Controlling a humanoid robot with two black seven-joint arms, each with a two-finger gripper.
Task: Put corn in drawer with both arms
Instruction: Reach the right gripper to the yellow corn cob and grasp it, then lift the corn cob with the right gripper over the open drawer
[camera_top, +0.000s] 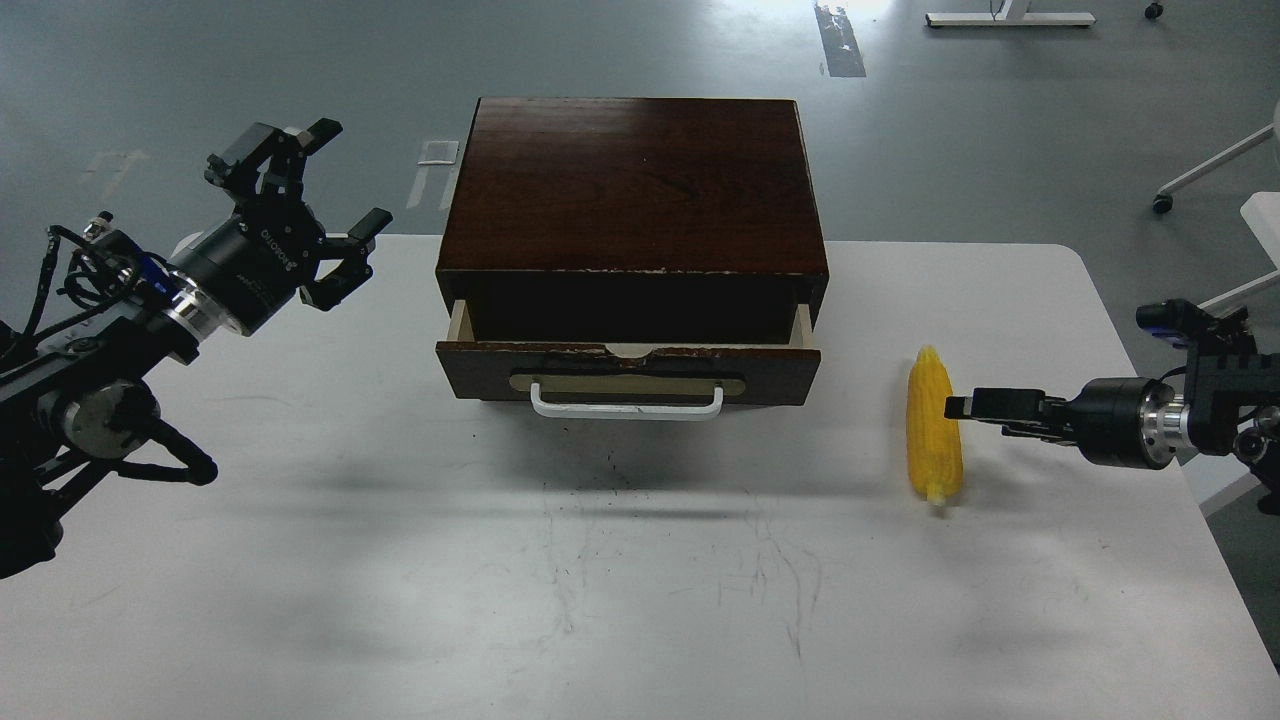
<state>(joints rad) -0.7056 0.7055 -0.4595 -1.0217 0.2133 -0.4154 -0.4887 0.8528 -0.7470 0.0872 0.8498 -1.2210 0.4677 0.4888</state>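
The yellow corn (932, 440) lies on the white table (640, 580) to the right of the drawer, its pointed end away from me. The dark brown drawer (770, 366) with the white bar handle (626, 404) is pulled partly out of its wooden box (635, 185); its inside is dark. My left gripper (305, 190) is open and empty, held in the air left of the box. My right gripper (958, 407) comes in slanting down from the right, its tip at the corn's right side. It is seen edge-on, so its fingers cannot be told apart.
The table's right edge runs just behind my right wrist (1150, 425). Grey floor lies beyond the table, with a chair base (1200, 170) at the far right. Scuff marks (690, 570) cover the table front.
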